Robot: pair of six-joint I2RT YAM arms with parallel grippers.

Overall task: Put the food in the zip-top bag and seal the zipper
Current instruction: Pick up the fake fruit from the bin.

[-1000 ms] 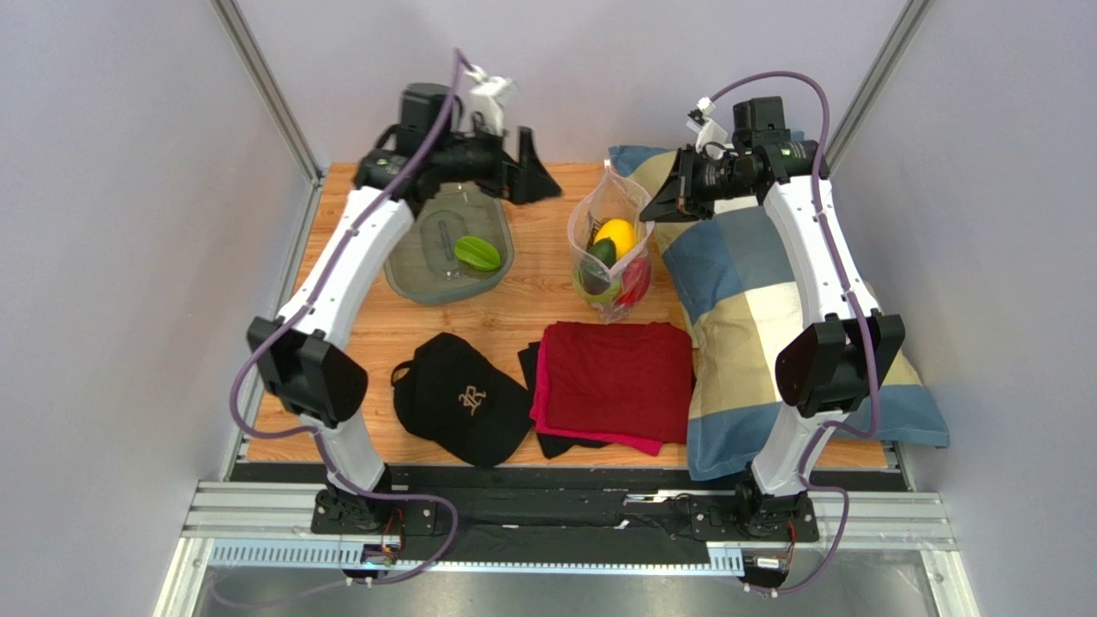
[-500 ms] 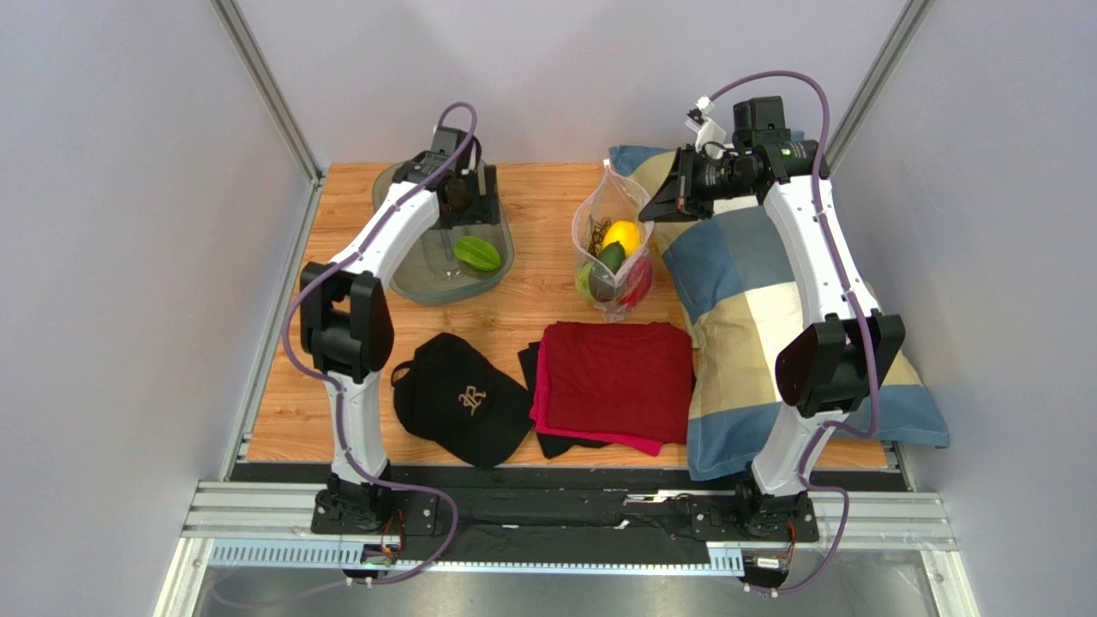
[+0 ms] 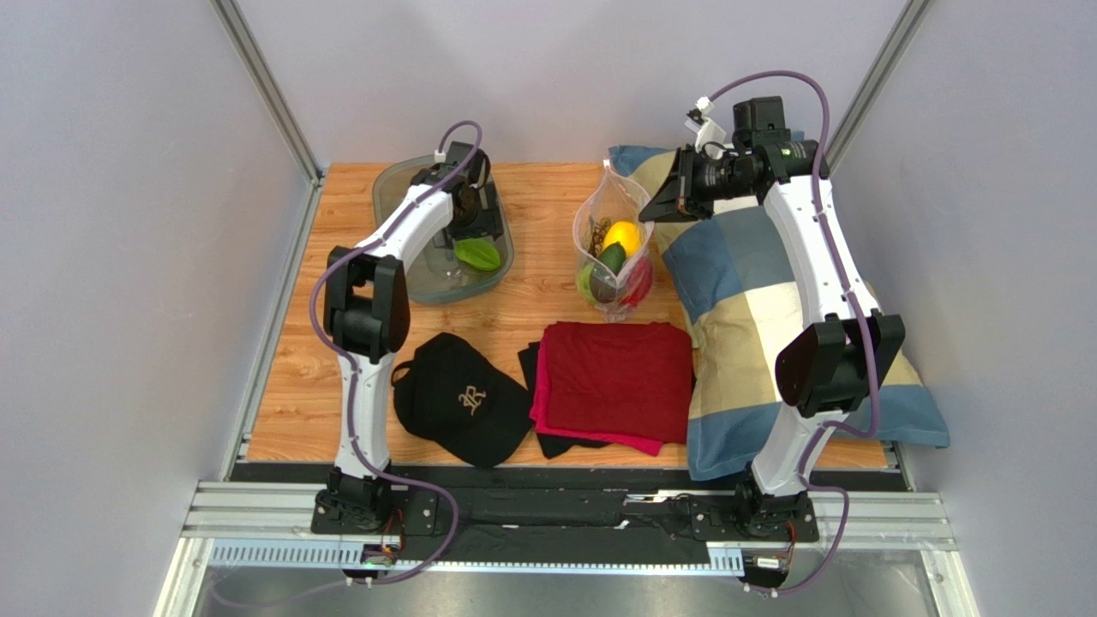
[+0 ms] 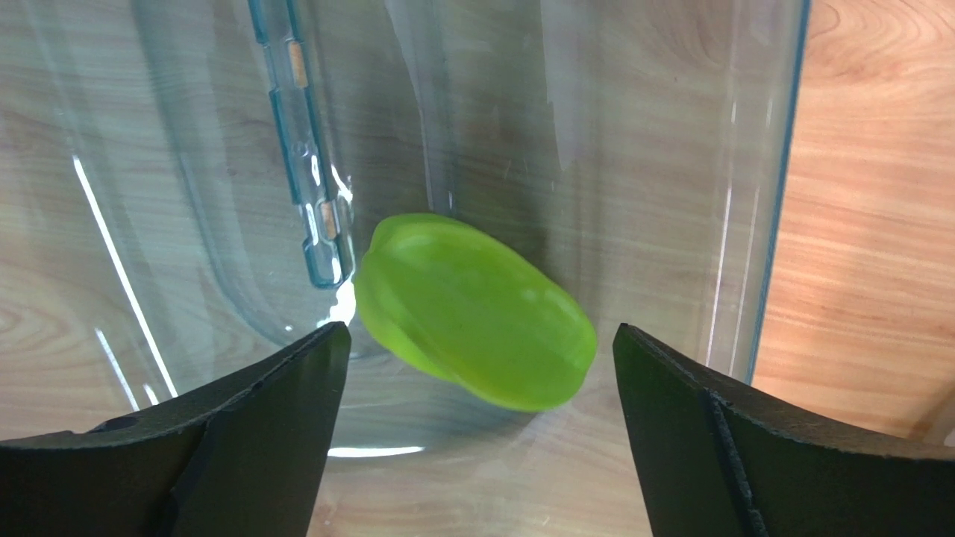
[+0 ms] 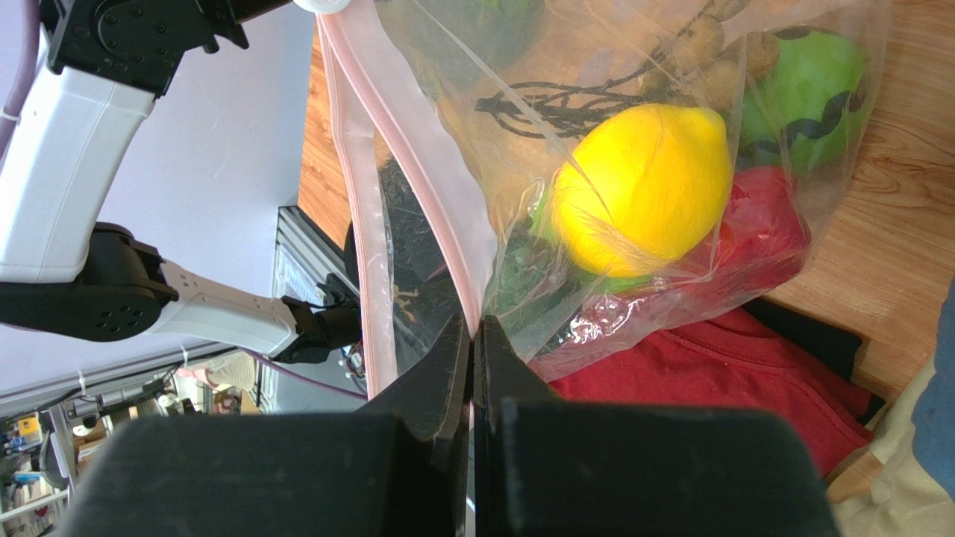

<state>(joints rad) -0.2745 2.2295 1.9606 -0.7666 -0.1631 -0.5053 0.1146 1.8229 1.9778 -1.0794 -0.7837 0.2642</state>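
Our right fingers [image 5: 443, 375] are closed on the mouth edge of the zip-top bag [image 5: 448, 134], so it stands open on the counter [image 3: 515, 321]. Left of the bag, our left fingers [image 4: 252, 431] are spread wide around the star fruit [image 4: 471, 308] in the tray [image 4: 628, 134], ready to take it.

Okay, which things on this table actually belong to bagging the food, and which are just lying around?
Part of the job: star fruit in the tray, under the open left gripper; clear bag, pinched by the shut right gripper; lemon, pepper and apple inside it.
Lying about: black cap, red cloth, black cloth beneath it, checked pillow.
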